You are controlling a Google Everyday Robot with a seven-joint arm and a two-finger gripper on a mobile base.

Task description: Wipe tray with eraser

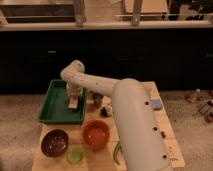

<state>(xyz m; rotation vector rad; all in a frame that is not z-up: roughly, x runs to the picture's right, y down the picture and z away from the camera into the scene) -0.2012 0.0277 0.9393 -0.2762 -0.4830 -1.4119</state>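
The dark-green tray [54, 111] lies on the left part of the wooden table. My white arm reaches over from the lower right, and my gripper [73, 99] points down inside the tray near its right side. It is shut on the small tan eraser [74, 104], which sits low against the tray floor. The gripper body hides the eraser's top.
A maroon bowl [55, 142], an orange bowl [95, 134] and a small green cup [76, 155] stand in front of the tray. Dark small objects [98, 99] sit just right of the tray. A blue-grey pad [156, 104] lies at the table's right edge. My arm [135, 125] covers the table's middle.
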